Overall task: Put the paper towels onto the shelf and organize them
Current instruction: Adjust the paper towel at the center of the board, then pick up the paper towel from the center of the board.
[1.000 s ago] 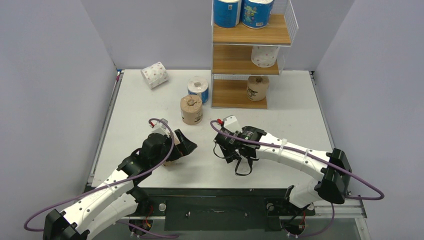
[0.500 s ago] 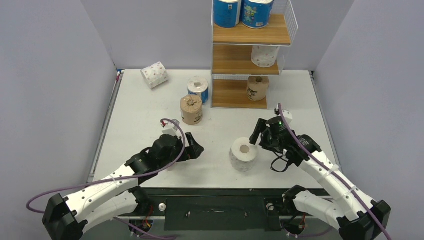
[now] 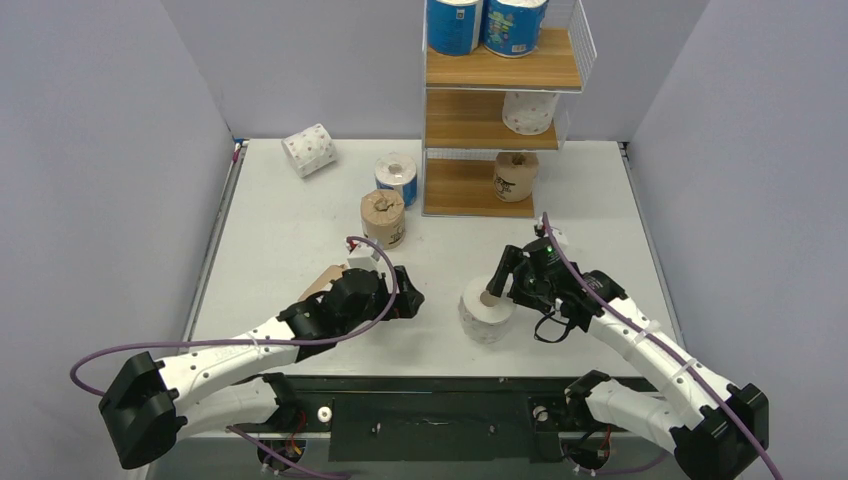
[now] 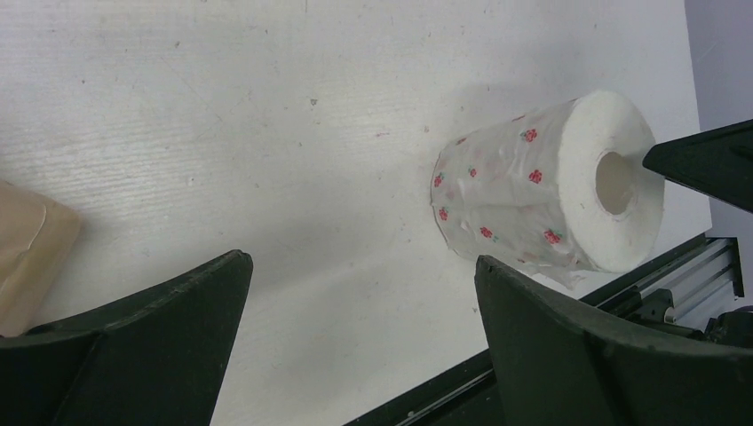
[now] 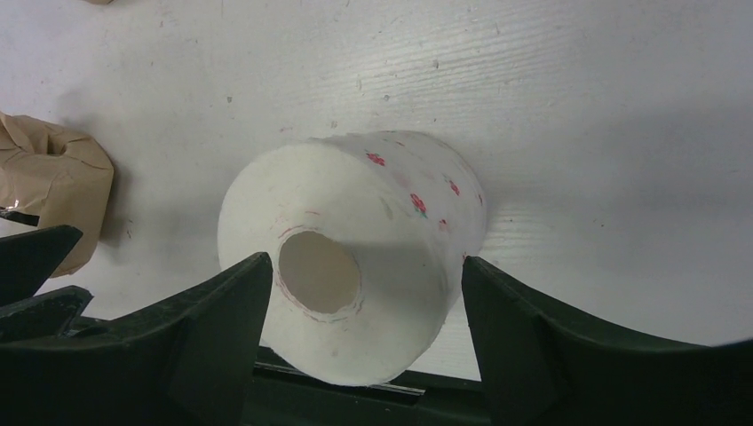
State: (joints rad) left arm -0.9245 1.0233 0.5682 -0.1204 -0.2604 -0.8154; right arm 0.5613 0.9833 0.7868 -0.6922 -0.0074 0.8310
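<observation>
No writing can be read. The two blue-wrapped rolls (image 3: pixel 455 25) on the top board of the shelf (image 3: pixel 470 120) carry print, and the brown roll (image 3: pixel 516 176) on the bottom board has a dark label, but both are too small to make out. A pink-dotted roll (image 3: pixel 529 112) sits on the middle board. The shelf stands at the table's 12 to 1 o'clock edge, and its top is cut off by the frame.

The right arm reaches in from 5 o'clock. The right gripper (image 3: pixel 500 280) hangs over a pink-dotted white roll (image 3: pixel 486 308) near the 6 o'clock edge. Its fingers are spread wide on either side of the roll's cored end, and they seem not to be pressing on it.

The left arm lies low from 7 o'clock. The left gripper (image 3: pixel 405 300) points toward 3 o'clock at that same roll, with its jaws fully apart and nothing between them. A brown-wrapped roll (image 3: pixel 322 283) lies just behind it at 9 o'clock, mostly hidden by the wrist.

Loose on the table are a brown roll (image 3: pixel 383 219) at centre, a blue-and-white roll (image 3: pixel 396 178) at its 12 o'clock, and a dotted roll on its side (image 3: pixel 309 150) at 11 o'clock.
</observation>
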